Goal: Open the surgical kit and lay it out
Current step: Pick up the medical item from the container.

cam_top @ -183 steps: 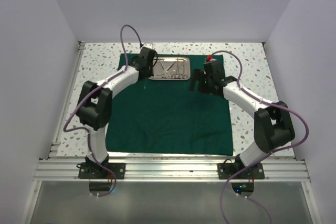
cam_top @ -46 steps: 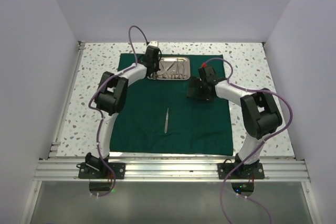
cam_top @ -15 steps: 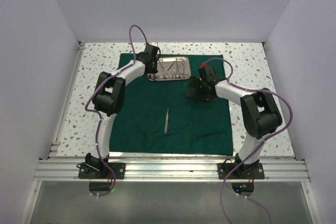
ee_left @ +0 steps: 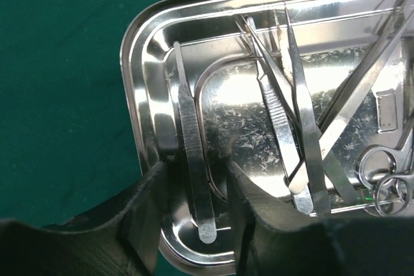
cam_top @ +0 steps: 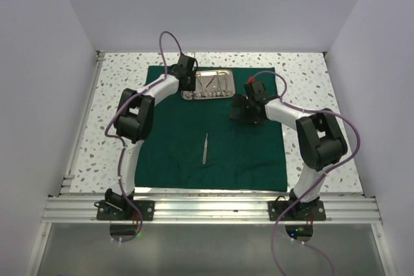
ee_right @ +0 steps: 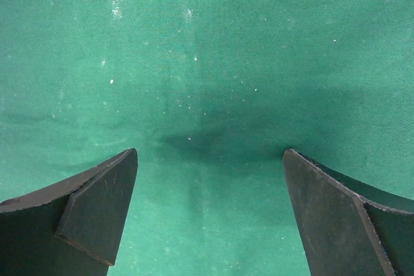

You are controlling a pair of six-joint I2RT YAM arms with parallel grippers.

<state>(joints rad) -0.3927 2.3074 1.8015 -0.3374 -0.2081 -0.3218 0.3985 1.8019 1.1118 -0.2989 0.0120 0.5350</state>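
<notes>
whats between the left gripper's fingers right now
One pair of tweezers, lying in the tray close along its end wall. The left gripper straddles it, open and not clearly touching. The left wrist view shows this.

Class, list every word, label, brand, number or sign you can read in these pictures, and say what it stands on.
None: no view shows readable text.
Steel tray: a small rectangular mark on its floor is too blurred to tell if it holds lettering.
Tweezers, green cloth, left gripper, right gripper: no markings visible.
</notes>
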